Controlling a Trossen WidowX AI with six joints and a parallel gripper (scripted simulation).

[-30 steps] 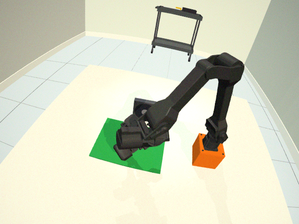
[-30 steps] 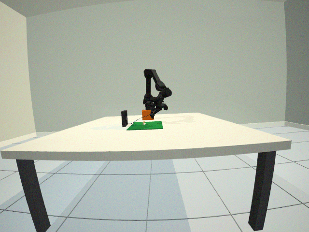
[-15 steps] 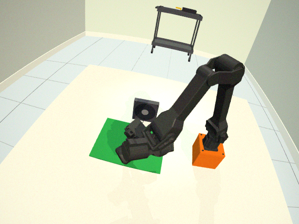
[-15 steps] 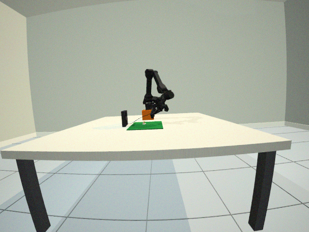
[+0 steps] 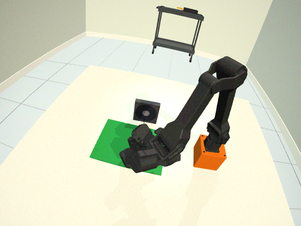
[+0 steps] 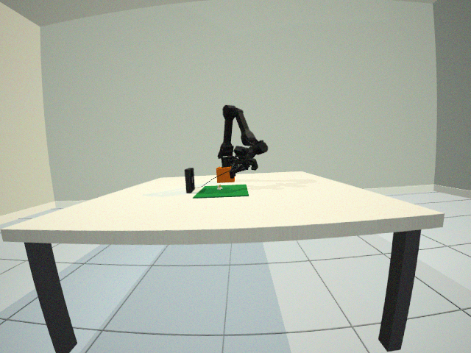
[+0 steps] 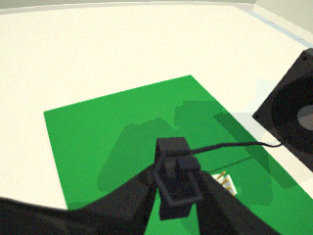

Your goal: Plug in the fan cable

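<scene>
My gripper (image 6: 232, 174) (image 7: 178, 173) is shut on the fan cable's black plug (image 7: 171, 146) and holds it above the green board (image 5: 103, 147) (image 6: 239, 193) (image 7: 83, 137). The plug looks tilted in the wrist view. The black cable (image 6: 212, 179) (image 7: 234, 145) runs from it to the black fan (image 5: 146, 105) (image 6: 188, 180) (image 7: 286, 90), which stands upright beside the board. The white four-pin header (image 6: 219, 187) (image 7: 232, 185) shows its brass pins just right of the plug in the wrist view, partly hidden by a finger. In the top view, the arm hides the fingertips, plug and header.
The orange base block (image 5: 205, 159) (image 6: 224, 174) carries the arm beside the board. The fan stands at one board edge, with the cable slung above the board. A dark cart (image 5: 173, 45) stands on the floor beyond the table (image 5: 60, 182) (image 6: 228, 218).
</scene>
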